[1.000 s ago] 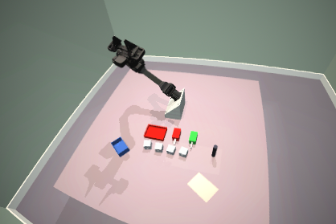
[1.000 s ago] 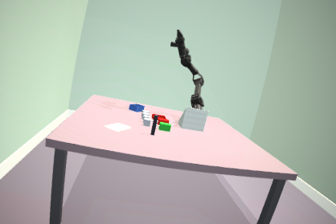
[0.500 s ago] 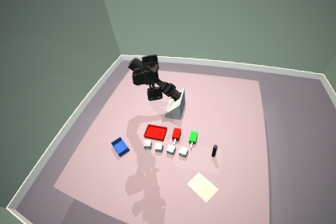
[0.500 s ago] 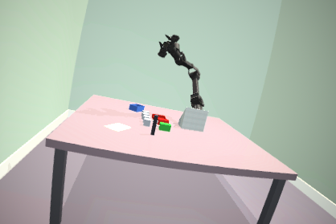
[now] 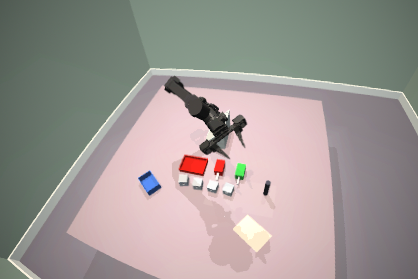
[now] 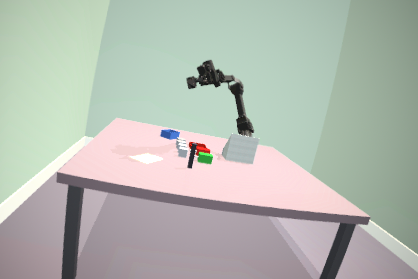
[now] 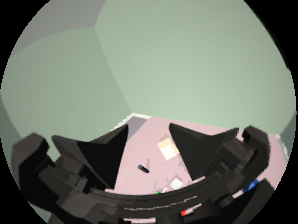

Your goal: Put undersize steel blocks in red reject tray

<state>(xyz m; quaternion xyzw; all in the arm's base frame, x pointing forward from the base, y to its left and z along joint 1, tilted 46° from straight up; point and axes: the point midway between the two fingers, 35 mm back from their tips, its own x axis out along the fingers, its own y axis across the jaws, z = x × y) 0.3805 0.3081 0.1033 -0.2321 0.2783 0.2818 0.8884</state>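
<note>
In the top view, the pincer stands wide with nothing in it — up over the table, near the middle of the frame. Just below it lie the red tray, the red gauge and the green gauge. Four blocks form a row beneath these, all outside the tray. The blue tray sits lower left — the black cylinder stands lower right.

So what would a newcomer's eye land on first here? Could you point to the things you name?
Probably the black arm (image 5: 196, 107) (image 6: 240, 102), raised over the pink table (image 5: 130, 225) (image 6: 225, 185), its jaws apart. Next, the bright red tray (image 5: 193, 165), just behind the row of steel blocks in the top view, and the green gauge (image 5: 240, 170) (image 6: 205, 158) right of it.
</note>
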